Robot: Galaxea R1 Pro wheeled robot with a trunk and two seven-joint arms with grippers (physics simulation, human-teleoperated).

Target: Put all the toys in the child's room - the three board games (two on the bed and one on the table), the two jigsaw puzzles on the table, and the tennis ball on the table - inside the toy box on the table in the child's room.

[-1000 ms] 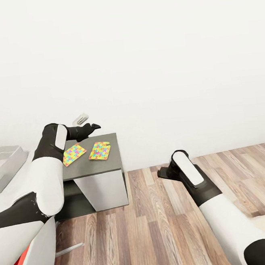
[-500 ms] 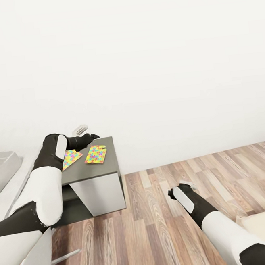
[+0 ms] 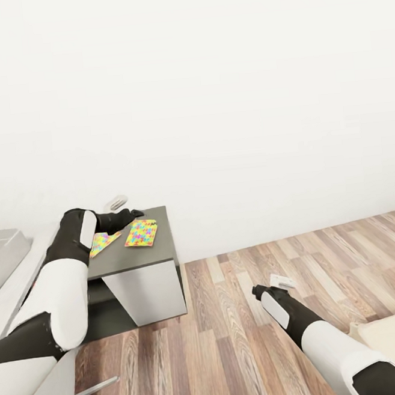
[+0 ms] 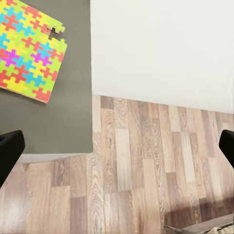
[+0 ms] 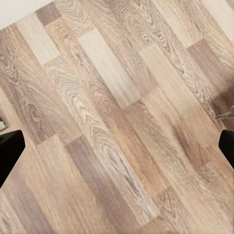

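Two puzzles [image 3: 141,233] lying flat on the dark worktop [image 3: 144,254], side by side near the wall, one half hidden behind the left arm. Left claw [image 4: 117,146] spread wide, empty, up over the worktop edge and floor [image 3: 247,337]. Right claw [image 5: 117,146] spread wide, empty, over bare floor. No writing to read.

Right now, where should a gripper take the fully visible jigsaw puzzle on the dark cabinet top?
Probably by an edge. The jigsaw puzzle lies flat on the dark cabinet top, too thin to pinch from above. Its edge toward the cabinet's open end is free, so coming low from that side, perhaps sliding it past the rim, seems best.
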